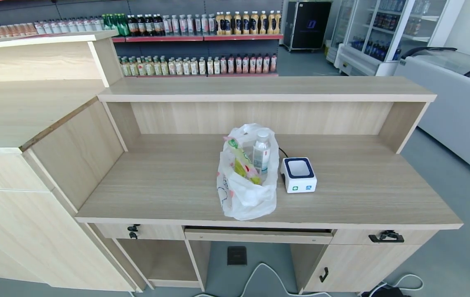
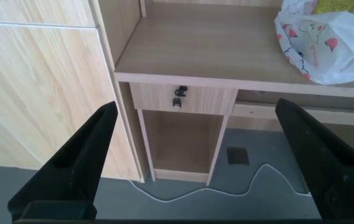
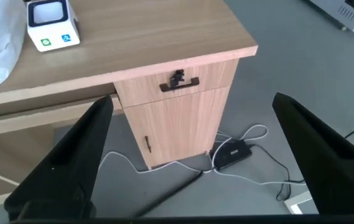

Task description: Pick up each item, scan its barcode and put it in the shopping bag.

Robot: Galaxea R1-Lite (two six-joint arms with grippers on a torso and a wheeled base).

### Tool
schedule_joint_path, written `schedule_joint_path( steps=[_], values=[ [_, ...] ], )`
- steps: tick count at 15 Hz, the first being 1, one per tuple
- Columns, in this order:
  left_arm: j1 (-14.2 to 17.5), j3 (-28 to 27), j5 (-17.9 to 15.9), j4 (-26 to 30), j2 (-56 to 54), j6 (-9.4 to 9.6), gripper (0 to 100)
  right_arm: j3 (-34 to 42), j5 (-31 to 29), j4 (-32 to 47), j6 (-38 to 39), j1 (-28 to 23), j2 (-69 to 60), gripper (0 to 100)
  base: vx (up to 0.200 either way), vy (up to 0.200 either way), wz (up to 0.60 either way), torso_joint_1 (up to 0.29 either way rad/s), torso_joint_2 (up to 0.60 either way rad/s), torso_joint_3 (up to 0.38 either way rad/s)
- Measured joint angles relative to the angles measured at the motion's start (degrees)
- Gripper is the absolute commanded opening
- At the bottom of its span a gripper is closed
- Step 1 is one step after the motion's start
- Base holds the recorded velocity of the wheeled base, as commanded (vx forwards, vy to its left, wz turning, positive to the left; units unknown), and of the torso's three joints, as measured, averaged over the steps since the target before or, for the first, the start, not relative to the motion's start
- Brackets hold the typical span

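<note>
Wooden counter (image 1: 342, 194) is occupied by the white shopping bag (image 1: 247, 198), in which a clear bottle (image 1: 262, 152) and a leaning yellow-green packet (image 1: 241, 163) are held. The scanner (image 1: 298, 174) is set just beside it. Left gripper (image 2: 195, 106) and right gripper (image 3: 192, 99) are held spread wide and empty.
</note>
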Motion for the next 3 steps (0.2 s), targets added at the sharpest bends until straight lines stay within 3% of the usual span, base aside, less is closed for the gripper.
schedule_joint_path(
  steps=[3],
  values=[
    [0.0,0.0,0.0,0.0,0.0,0.0,100,0.0,0.0,0.0,-0.2,0.1,-1.5,100,0.0,0.0,0.0,0.0,0.0,0.0]
  ],
)
